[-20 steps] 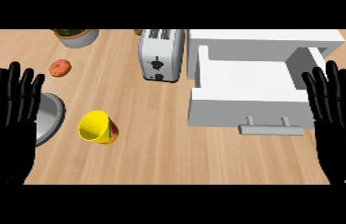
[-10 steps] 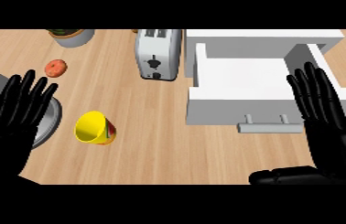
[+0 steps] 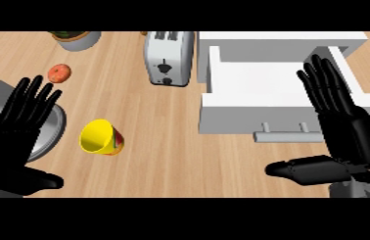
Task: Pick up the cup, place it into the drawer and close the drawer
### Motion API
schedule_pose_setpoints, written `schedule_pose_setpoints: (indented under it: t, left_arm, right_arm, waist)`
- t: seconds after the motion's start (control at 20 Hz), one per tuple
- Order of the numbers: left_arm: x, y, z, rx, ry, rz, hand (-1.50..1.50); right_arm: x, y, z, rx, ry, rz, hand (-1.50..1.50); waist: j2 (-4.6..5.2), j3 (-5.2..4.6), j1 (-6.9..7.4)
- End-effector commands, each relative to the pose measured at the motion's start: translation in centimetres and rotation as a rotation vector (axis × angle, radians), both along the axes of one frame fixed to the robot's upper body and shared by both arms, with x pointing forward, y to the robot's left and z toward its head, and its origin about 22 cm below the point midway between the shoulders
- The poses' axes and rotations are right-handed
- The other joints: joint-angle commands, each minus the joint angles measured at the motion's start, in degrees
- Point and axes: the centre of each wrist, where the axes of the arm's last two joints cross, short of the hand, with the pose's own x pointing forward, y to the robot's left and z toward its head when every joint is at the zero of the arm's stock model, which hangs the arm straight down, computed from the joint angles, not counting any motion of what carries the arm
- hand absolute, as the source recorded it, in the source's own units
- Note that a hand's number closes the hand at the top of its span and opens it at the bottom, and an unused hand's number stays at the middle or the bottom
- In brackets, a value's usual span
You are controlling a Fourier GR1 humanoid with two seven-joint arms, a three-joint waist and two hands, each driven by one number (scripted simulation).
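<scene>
Close to us, our left hand is at the left edge and our right hand is at the right edge, both wide open with straight fingers and holding nothing. A little further out, the yellow cup lies on its side on the wooden counter just beside our left hand, well apart from the open white drawer with its grey handle. Far back stand a silver toaster, an orange fruit and a pot.
</scene>
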Motion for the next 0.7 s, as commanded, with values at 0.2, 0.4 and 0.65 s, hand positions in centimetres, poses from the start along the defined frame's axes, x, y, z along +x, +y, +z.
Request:
schedule_pose_setpoints:
  t: [0.2, 0.4, 0.65]
  left_arm:
    - [1.8, 2.2, -5.4, 0.054, 0.079, 0.04, -1.5]
    - [2.3, 3.0, -9.1, 0.062, 0.131, 0.072, -1.5]
    - [1.4, 3.5, -13.7, 0.082, 0.186, 0.086, -1.5]
  right_arm:
    - [0.5, 0.3, -0.6, -0.015, -0.029, 0.012, -1.5]
    - [2.7, 1.0, 1.9, 0.0, -0.021, -0.001, -1.5]
    - [2.1, -0.5, 1.7, -0.01, -0.041, 0.002, -1.5]
  waist:
    - [0.0, 0.0, -0.19]
    - [0.08, -0.03, -0.23]
    - [0.13, -0.05, -0.55]
